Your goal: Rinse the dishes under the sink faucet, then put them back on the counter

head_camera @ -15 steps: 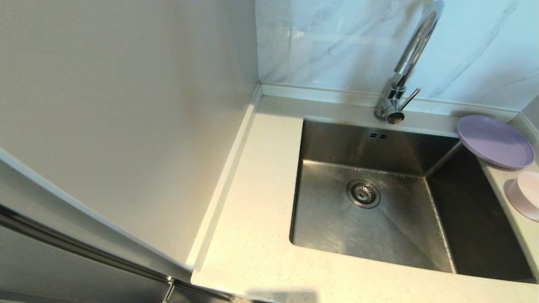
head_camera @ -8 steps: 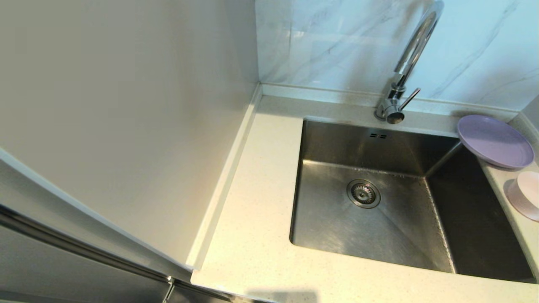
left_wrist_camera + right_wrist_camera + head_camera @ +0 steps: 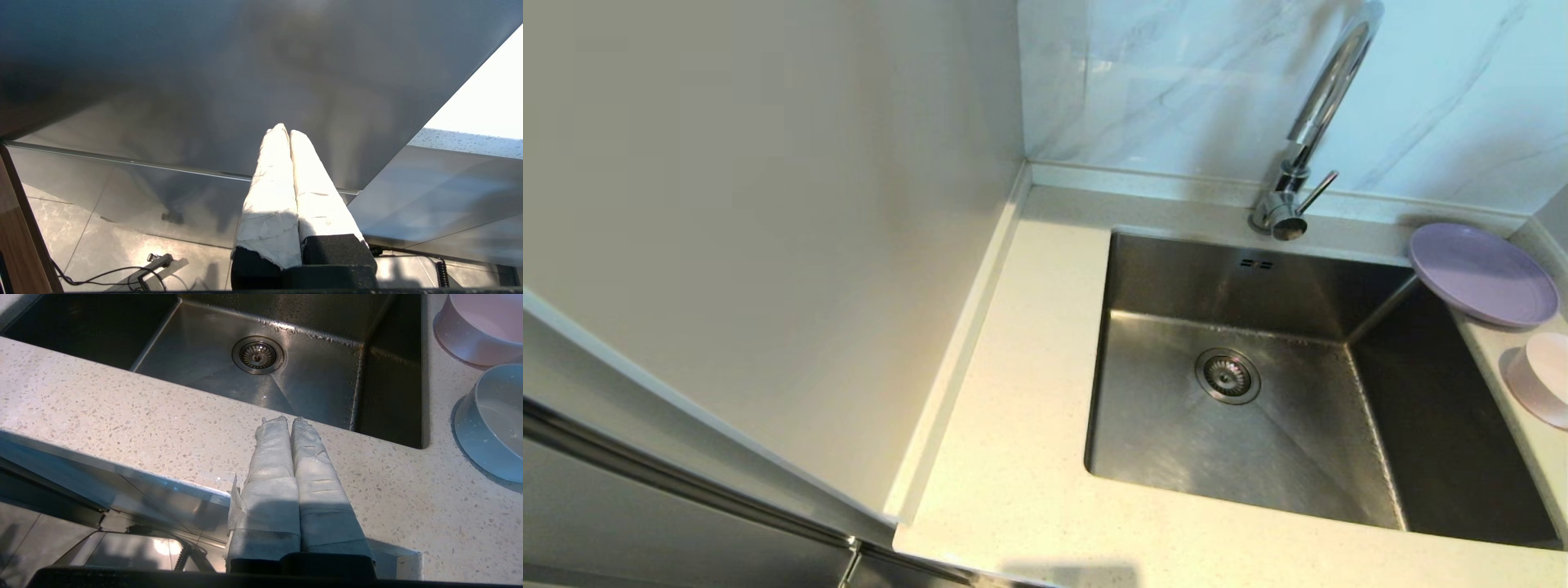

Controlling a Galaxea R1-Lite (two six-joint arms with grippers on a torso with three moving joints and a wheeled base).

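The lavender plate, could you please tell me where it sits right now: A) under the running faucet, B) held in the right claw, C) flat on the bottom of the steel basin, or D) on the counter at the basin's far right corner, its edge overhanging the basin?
D: the head view shows the lavender plate resting on the counter by the basin's far right corner, its rim jutting over the basin.

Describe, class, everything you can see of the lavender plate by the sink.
The lavender plate is round, flat and shallow with a low raised rim, and looks like matte plastic. It lies right way up and empty on the speckled counter in the far right corner, beside the faucet. Its near edge juts out over the steel sink. No gripper touches it, and no water is seen on it.
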